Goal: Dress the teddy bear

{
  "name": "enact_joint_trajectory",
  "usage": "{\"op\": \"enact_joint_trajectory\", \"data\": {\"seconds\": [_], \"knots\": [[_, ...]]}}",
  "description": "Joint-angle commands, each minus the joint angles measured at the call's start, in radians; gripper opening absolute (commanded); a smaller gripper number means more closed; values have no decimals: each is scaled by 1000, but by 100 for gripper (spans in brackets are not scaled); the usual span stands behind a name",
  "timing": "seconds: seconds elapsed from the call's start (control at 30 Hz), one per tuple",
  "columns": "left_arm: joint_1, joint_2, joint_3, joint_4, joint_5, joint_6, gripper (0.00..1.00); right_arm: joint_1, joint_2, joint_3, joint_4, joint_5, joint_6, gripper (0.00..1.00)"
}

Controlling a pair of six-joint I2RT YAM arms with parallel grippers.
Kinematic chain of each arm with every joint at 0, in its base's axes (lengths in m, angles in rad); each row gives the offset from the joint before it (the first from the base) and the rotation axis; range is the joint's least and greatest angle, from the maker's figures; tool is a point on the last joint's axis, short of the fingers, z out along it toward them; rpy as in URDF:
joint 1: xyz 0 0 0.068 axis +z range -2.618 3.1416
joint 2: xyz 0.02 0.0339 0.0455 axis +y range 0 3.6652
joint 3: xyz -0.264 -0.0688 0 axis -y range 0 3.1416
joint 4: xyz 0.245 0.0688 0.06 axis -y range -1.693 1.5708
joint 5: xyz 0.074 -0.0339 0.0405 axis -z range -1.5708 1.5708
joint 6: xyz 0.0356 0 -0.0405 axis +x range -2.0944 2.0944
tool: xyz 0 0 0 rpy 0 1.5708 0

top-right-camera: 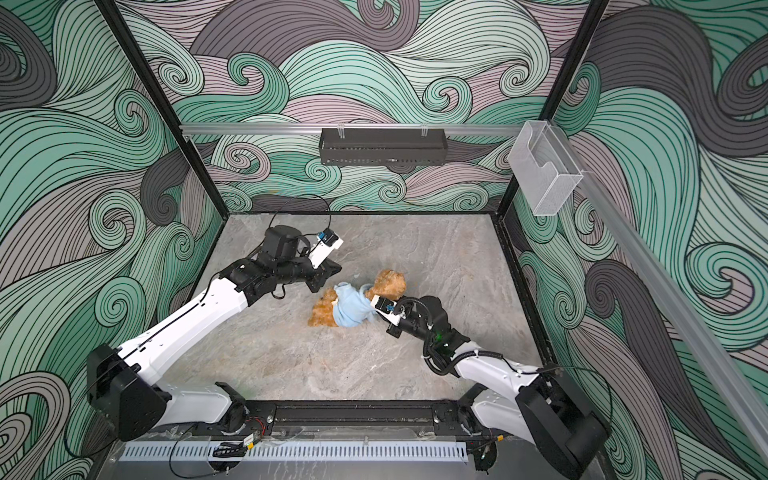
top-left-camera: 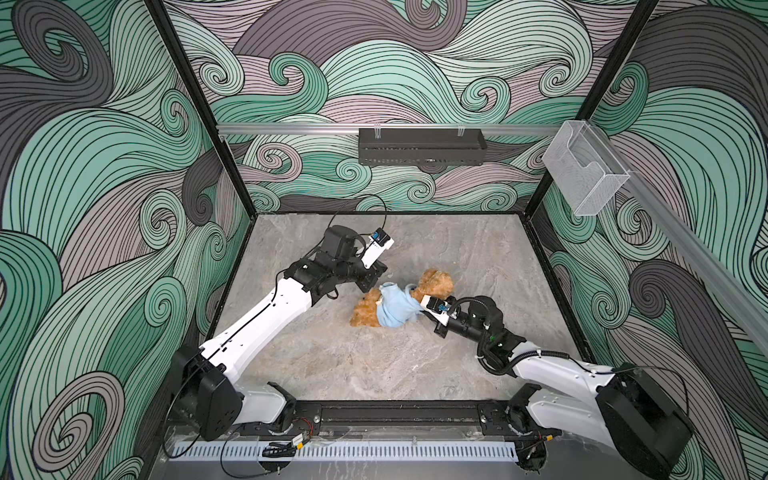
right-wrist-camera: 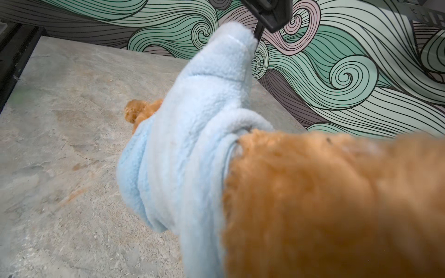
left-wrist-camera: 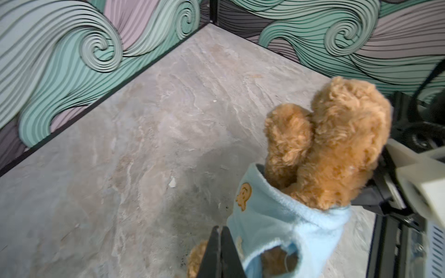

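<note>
teddy bear (right-wrist-camera: pixel 337 204) | touching right end effector (top-left-camera: pixel 420 308) | left end effector (left-wrist-camera: pixel 220 250) holds nothing

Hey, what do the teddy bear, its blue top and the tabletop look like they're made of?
Teddy bear: plush, with a shaggy, curly golden-brown pile and a matte look.
Blue top: probably fleece, going by its soft, nubbly napped surface.
Tabletop: grey, veined and stone-like with a matte finish; it could be real stone or a printed laminate.
</note>
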Motion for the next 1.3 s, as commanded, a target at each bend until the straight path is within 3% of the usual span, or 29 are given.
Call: {"op": "enact_joint_trajectory", "data": {"seconds": [0.0,0.37,0.47,0.67,0.83,1.13,1.27], "knots": [[-2,26,47,-123,180,138,4,3,-19,24,7,-2,-39,0],[-2,50,40,-208,179,230,3,3,-17,20,19,17,-30,0],[-5,53,41,-243,225,268,4,3,-18,18,21,25,-26,0],[-31,42,-11,-207,222,343,14,3,-17,13,45,16,-11,0],[-59,53,-24,-156,195,348,22,3,-4,20,64,4,5,0],[-100,118,-20,-112,11,315,38,3,34,31,117,-23,36,0],[-99,154,-7,-141,34,295,44,3,50,36,155,-33,60,0]]}}
